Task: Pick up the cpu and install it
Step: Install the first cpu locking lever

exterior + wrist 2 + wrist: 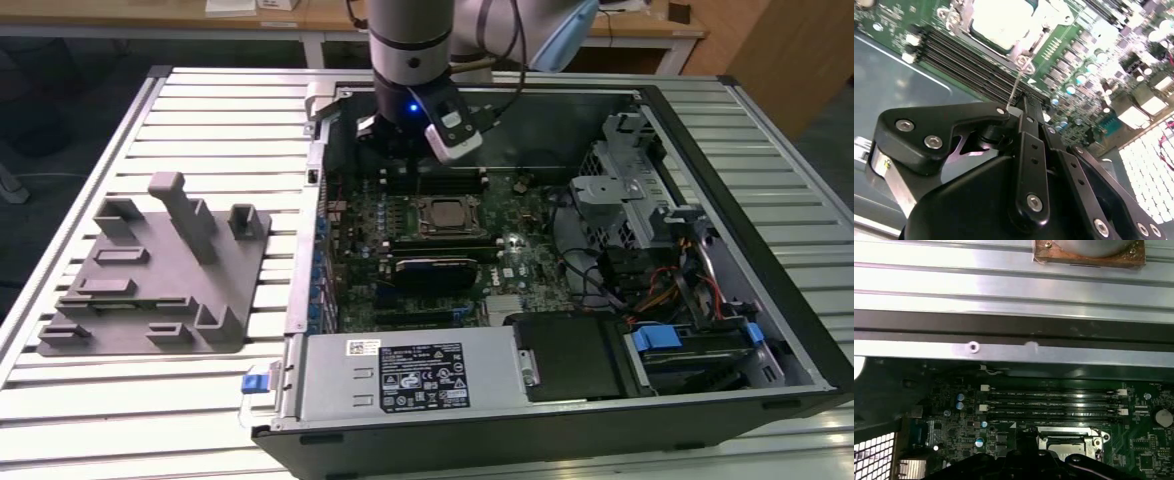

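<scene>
1. The cpu (445, 215) sat in its socket on the motherboard (521, 270), inside the open computer case (534, 440) (pale metal top facing up).
2. The hand (1024, 106) hung just beyond it on the far side, by the memory slots (969, 65); the hand was shut.
3. The grey fixture (154, 270) stood on the table (134, 400) at the exterior view's left.

No wording can be made out. The power supply (334, 395) bears a black label (424, 380) and a white sticker (360, 347), their print too small to read.
</scene>
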